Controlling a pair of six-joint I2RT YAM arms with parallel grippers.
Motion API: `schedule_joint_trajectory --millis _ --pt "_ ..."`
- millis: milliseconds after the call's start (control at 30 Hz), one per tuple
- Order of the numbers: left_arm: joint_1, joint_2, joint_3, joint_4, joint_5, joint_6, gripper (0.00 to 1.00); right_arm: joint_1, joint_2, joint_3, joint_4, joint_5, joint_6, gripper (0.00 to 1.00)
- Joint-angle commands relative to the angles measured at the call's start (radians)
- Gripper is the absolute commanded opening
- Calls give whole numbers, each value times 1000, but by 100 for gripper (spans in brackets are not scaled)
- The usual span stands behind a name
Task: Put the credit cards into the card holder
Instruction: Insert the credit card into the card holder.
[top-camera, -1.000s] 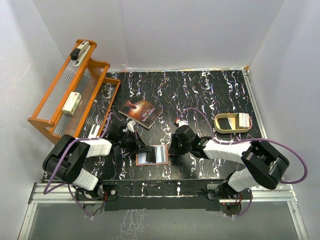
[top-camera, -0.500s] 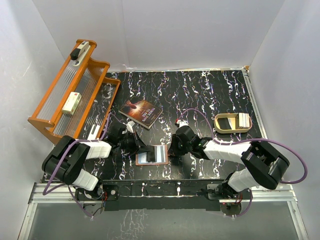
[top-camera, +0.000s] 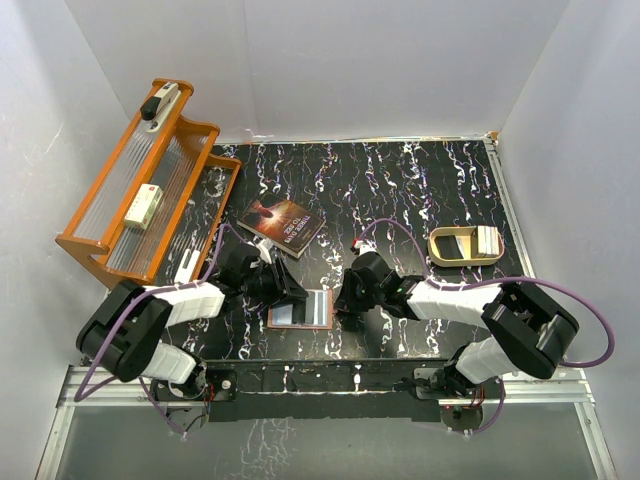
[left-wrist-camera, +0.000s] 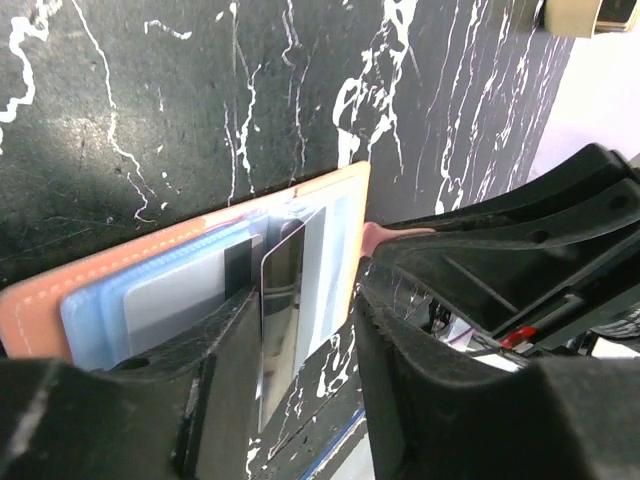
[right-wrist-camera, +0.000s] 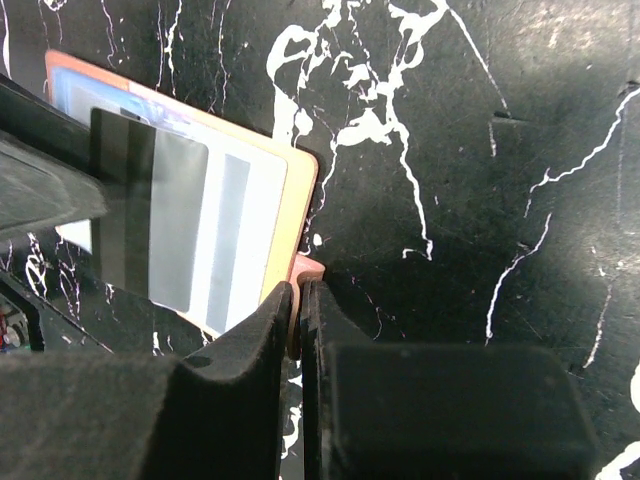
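The right gripper is pinched shut on the small pinkish tab that sticks out of the card holder right at its fingertips. This pins the flat, tan leather holder to the table. Facing it, the left gripper has its jaws apart. A thin, glossy card stands in the gap, its far end lying over the holder's pale blue pockets. To the right of the right gripper's fingertips, the black, white-veined table lies open. A book sits further out from the left gripper, well apart from the holder.
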Motion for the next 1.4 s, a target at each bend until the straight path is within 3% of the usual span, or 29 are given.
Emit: schedule_joint_trajectory --millis 0,1000,1367 --pt "-6 -98 68 -209 -82 49 41 5 -16 -13 43 -18 14 0" --pt "-30 -121 83 -311 -89 36 47 5 -30 -23 72 -43 28 0" --pt "-77 -54 97 -241 -85 3 37 5 -31 -28 92 -49 37 0"
